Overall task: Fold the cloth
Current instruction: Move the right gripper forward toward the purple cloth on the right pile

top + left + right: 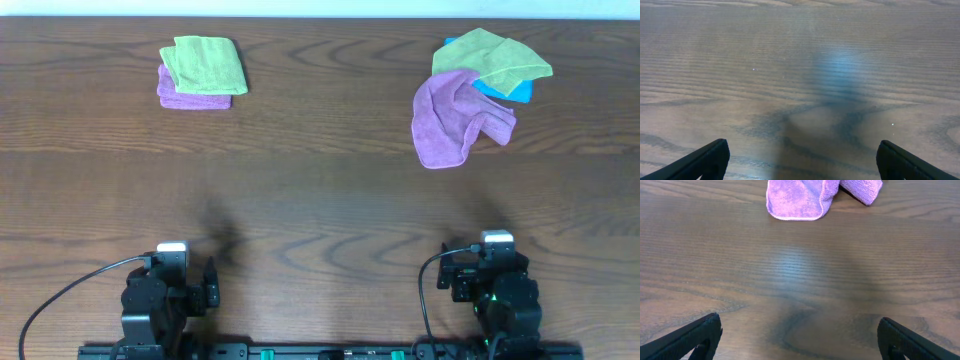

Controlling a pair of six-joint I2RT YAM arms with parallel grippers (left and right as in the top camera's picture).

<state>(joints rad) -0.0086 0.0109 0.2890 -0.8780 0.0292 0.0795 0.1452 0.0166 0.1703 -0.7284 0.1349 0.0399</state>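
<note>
1. Far left at the back of the dark brown wood-grain desk (320, 190), there's a folded lime-green cloth (205, 63) sitting on top of a folded purple cloth (190, 95). The purple one sticks out along the left and near edges.
2. The left gripper (802, 162) is parked low at the near edge of the desk. Its black fingers (705, 160) are spread wide, out at both sides of the wrist view, with nothing but bare wood between them.
3. Over on the right at the back is the crumpled magenta-purple microfibre cloth (455, 122), bunched up and unfolded. One rounded flap points towards the near edge. Can't make out any label on it from these views.
4. A loose lime-green cloth (490, 58) lies under its far edge, and a bright blue cloth (505, 88) peeks out from under the green.
5. The right gripper (801, 339) is also parked at the near edge, jaws wide apart and holding nothing. The purple cloth is well ahead of it, at the top of its wrist view.
</note>
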